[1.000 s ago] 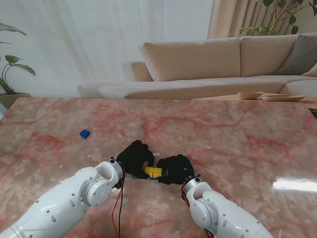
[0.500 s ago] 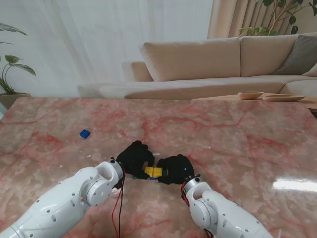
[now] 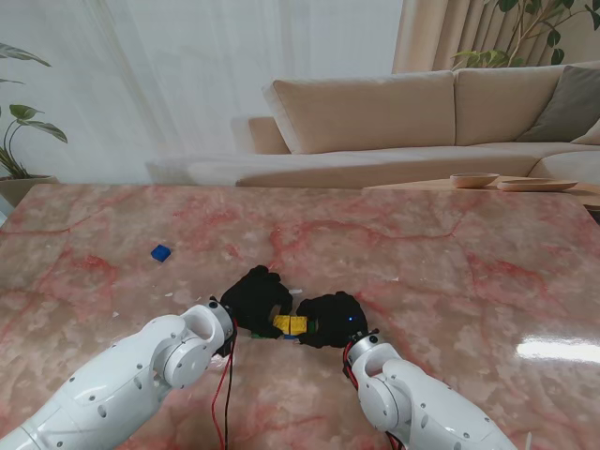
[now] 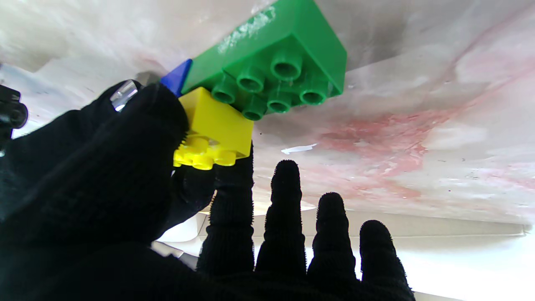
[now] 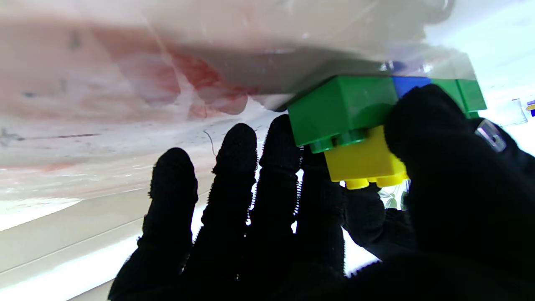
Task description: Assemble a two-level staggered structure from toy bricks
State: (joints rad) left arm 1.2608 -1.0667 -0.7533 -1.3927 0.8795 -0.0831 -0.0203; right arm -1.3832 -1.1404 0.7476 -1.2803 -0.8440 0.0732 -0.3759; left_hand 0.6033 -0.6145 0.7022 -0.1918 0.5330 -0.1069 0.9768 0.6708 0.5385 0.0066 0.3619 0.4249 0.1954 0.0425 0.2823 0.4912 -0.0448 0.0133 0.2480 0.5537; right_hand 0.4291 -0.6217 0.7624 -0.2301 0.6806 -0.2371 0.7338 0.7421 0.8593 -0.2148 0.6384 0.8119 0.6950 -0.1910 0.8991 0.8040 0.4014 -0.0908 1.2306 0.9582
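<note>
On the far left of the table (image 3: 84, 281), well apart from the work, lies a loose blue brick (image 3: 161, 252); nothing stands between it and the hands, but the left arm would have to leave the stack to fetch it.

Nearer the middle, the left hand (image 3: 255, 298) is partly open at the yellow brick (image 3: 289, 324). Its wrist view shows the thumb (image 4: 138, 138) pressed on one side of the yellow brick (image 4: 213, 129) and the other fingers spread clear of it. That brick sits on the studs of the green brick (image 4: 267, 62), offset so that several green studs show bare. A blue piece (image 4: 177, 77) peeks out next to the green one; whether it is joined to it cannot be told.

Just to the right, the right hand (image 3: 330, 319) meets the same stack. Its thumb (image 5: 422, 121) lies over the yellow brick (image 5: 363, 161) and the green brick (image 5: 342, 106), with the other fingers spread beyond the bricks; it looks like a steadying grip, though how firmly it bears cannot be told.

The likely trouble is a half-seated joint. If the yellow brick is only perched on the studs, letting go could leave it tilted or lift it off with a glove. Uneven pressing could slide the green base on the smooth marble. The two hands crowd the stack and hide the seam from the stand view, so a poor fit might go unnoticed. Beyond the table, the sofa (image 3: 375, 112) plays no part.
</note>
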